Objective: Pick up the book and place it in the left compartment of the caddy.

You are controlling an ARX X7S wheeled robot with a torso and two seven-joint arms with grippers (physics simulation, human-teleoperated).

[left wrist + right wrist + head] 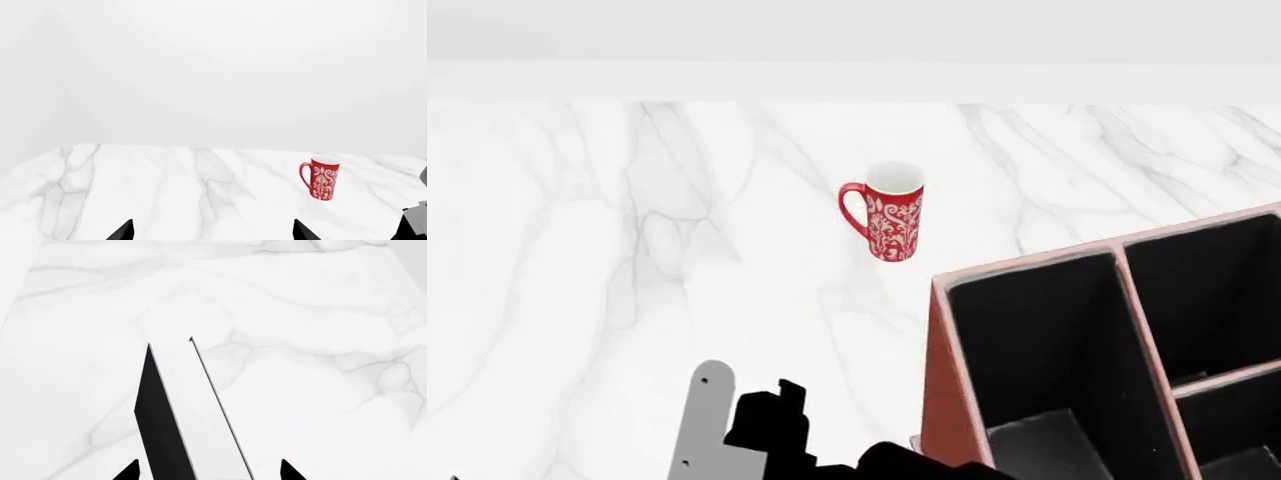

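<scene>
The book [190,415] shows only in the right wrist view, standing on edge between the right gripper's [209,471] two dark fingertips, black cover to one side and white page edges facing up. It is not clamped yet: it stands on the marble table [320,315], between the open fingers. From the head view part of the right arm can be seen at the bottom edge.

The caddy [954,390] sits at the near right of the table, its left compartment [1041,350] a deep black slot, bare of anything, running away from me. The red mug [888,222] stands farther off, a little to the left, well apart from the box.

The left gripper [212,231] hangs over bare marble at the near left, fingertips spread wide, grasping nothing.

The risks as I see them: the book is thick, and if it comes in skewed its lower corner could catch the caddy's pale rim or the divider [1148,340] and tip out of the grip, or drop into one of the smaller right sections. A pinch near one end could also let the book swing as it travels.
</scene>
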